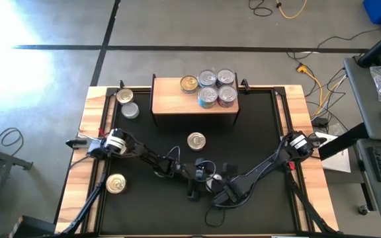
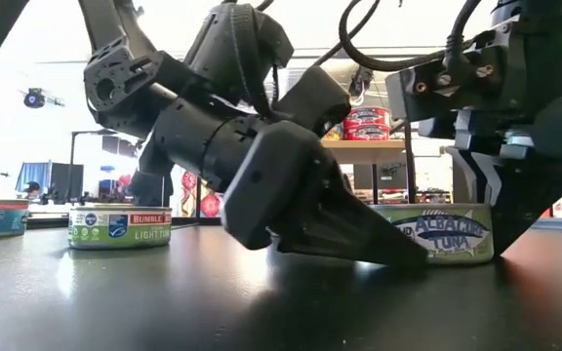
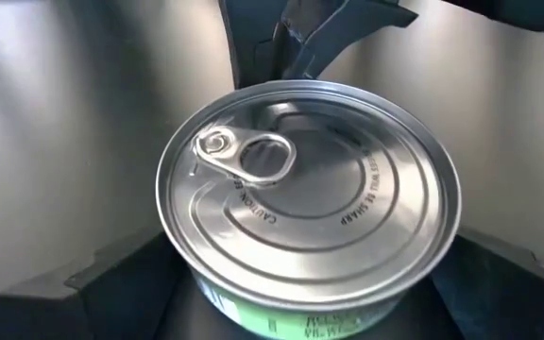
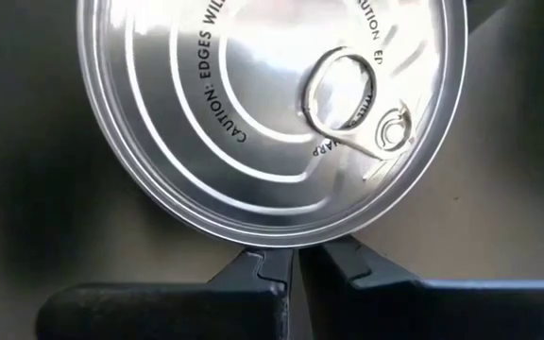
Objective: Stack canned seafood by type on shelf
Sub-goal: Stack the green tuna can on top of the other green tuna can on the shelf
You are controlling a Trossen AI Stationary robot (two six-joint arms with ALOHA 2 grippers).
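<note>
left gripper (image 3: 281,312) fingers spread wide around albacore tin (image 3: 310,203) on table (image 1: 256,132) — right gripper (image 4: 286,269), fingers clenched empty, braces rim, seemingly steadying tin for grasp.

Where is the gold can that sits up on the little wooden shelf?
In the high view, the gold can sits on the shelf near its back edge, just left of the four silver-lidded cans.
</note>
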